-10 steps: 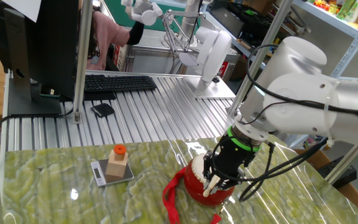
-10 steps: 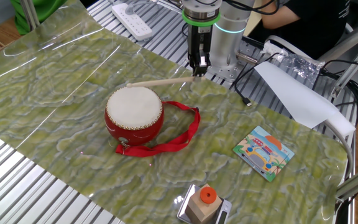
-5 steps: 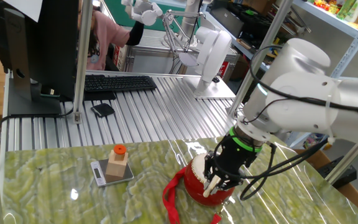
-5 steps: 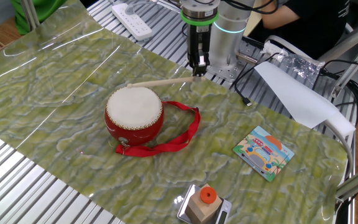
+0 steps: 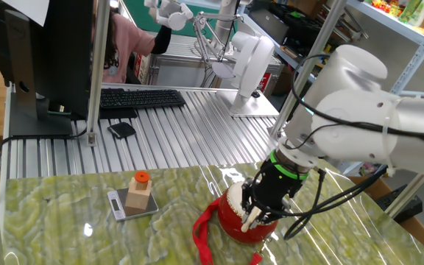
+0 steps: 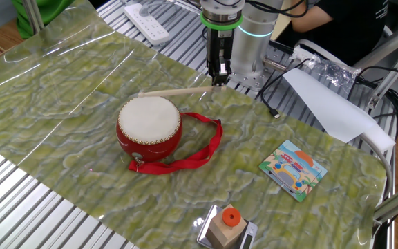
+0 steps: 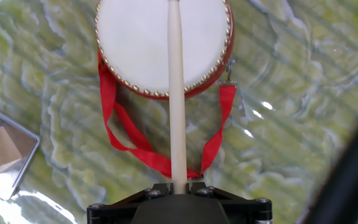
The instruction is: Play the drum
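the small red barrel drum with the cream skin (image 6: 149, 126) sits mid-counter, nearer the far edge. the claw (image 6: 218, 75) is clamped on a pale wooden stick (image 6: 178, 91) held level above the skin. striking step: the next move needs a short downward tap.

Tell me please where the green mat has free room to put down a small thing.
Bare mat lies left of the drum, toward the near-left corner, and between its red ribbon and the picture card. It is crowded behind the drum, where the gripper holds the stick, and by the wooden block.
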Robot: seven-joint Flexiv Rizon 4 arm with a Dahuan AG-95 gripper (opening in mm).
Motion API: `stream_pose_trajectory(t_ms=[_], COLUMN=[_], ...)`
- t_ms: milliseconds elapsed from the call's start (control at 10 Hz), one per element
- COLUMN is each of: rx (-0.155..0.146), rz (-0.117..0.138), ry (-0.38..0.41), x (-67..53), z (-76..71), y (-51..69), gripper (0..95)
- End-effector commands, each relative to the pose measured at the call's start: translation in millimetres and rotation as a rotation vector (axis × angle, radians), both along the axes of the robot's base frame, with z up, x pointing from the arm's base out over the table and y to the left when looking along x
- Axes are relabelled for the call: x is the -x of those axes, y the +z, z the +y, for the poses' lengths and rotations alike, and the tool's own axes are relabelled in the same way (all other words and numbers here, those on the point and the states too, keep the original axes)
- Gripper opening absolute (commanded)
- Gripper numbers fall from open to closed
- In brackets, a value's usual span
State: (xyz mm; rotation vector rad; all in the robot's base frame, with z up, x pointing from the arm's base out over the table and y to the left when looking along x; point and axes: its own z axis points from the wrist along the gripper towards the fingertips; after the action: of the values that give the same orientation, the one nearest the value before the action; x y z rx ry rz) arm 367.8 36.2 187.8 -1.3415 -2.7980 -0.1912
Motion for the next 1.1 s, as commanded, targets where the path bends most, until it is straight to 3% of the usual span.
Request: stream_pose_trajectory(t_ms=[100, 600, 1100], rx=[-0.008, -0.006, 0.004], rz=[-0.003, -0.032, -0.036], ry=[0.046, 0.237, 0.201], x=[1.2, 0.6, 1.3], z=[0.8, 1.6, 2.4], y=[1.5, 0.2, 0.5], gripper=[0.0, 0.0, 0.0])
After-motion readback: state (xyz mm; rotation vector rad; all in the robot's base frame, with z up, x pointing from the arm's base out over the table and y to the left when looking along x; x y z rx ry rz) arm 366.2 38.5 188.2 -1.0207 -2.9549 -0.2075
